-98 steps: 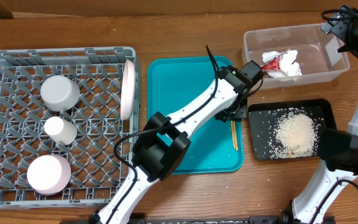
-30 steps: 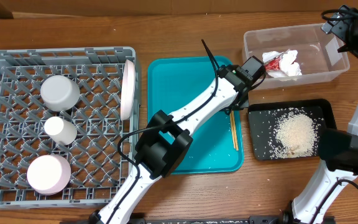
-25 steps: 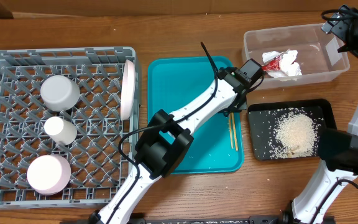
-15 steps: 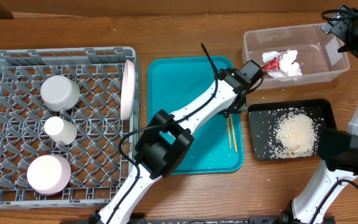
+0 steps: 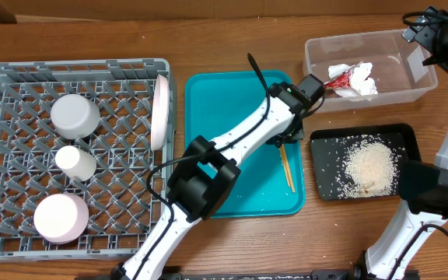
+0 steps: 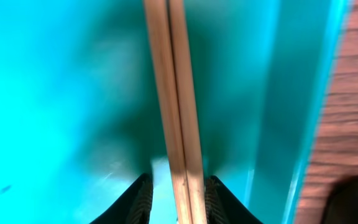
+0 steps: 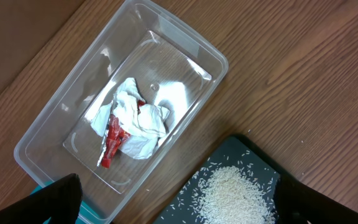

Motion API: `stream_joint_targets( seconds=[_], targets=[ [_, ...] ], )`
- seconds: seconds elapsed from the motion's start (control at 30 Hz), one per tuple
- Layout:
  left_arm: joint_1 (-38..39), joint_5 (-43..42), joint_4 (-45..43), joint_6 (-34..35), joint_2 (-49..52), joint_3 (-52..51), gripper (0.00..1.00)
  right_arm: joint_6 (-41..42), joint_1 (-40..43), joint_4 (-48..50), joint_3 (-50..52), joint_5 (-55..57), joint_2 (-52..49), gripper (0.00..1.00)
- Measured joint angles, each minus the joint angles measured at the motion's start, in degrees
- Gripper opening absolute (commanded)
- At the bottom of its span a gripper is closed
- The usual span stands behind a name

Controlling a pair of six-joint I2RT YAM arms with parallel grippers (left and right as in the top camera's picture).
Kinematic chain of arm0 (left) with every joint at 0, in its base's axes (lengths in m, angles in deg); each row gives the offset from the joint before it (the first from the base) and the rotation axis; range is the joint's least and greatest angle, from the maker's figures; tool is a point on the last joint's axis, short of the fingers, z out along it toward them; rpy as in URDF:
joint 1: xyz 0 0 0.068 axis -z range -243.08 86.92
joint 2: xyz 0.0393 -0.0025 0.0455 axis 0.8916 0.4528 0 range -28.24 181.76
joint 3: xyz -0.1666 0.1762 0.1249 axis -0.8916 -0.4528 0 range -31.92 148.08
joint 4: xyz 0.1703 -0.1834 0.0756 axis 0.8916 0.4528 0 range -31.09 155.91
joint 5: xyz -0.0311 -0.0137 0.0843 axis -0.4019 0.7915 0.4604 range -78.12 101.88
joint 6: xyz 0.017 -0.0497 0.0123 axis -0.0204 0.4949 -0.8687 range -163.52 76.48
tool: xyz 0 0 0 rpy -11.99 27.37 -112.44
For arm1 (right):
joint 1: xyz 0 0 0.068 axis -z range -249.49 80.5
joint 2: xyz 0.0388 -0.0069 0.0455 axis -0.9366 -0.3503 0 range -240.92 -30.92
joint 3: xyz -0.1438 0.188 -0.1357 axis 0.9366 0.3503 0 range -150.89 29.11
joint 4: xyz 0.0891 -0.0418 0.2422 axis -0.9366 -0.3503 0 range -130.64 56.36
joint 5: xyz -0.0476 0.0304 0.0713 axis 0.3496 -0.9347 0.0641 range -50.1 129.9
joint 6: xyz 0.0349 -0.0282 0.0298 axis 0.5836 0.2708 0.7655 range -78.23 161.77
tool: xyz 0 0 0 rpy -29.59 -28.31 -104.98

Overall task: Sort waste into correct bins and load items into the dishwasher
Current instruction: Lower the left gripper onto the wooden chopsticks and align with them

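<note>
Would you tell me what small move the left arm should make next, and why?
Probably closing its fingers, then a short straight lift. The left arm's fingers flank the pair of thin wooden chopsticks, not yet closed on them, low over the teal plastic serving tray near its right rim. Rising then should clear that rim before carrying them left to the grey plastic lattice dish rack.

From above, bright and even light falls on the wooden table (image 5: 224, 39), with no hard shadows, only a soft dark patch under the left arm (image 5: 247, 136) on the teal tray (image 5: 216, 101). The overhead view is sharp throughout. The left wrist view is too close: the chopsticks (image 6: 179, 112) look soft and smeared, ringed by murky shadow (the teal dulls there). In the right wrist view the clear tub (image 7: 179, 59) carries small white glints, and the right gripper's fingers (image 7: 58, 199) blur at the bottom corners.
</note>
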State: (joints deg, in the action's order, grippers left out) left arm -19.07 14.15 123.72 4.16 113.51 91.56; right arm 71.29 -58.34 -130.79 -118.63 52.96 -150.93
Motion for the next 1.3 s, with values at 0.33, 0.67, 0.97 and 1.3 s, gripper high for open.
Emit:
stream_joint_targets(
  seconds=[0.33, 0.67, 0.97, 1.3],
  targets=[
    [-2.03, -0.35, 5.05, -0.79, 0.0, 6.51, 0.34, -0.02, 0.0, 0.02, 0.0, 0.0, 0.0, 1.0],
    [-2.01, -0.52, 1.77, -0.98, 0.0, 0.11, 0.35, -0.02, 0.0, 0.02, 0.0, 0.02, 0.0, 1.0],
    [-2.01, -0.76, -1.25, -0.87, -0.44, -0.96, 0.38, 0.0, 0.0, 0.04, 0.0, 0.0, 0.0, 1.0],
    [-2.01, -0.76, -1.95, -0.87, -0.44, -1.01, 0.38, 0.0, 0.0, 0.04, 0.0, 0.0, 0.0, 1.0]
  ],
)
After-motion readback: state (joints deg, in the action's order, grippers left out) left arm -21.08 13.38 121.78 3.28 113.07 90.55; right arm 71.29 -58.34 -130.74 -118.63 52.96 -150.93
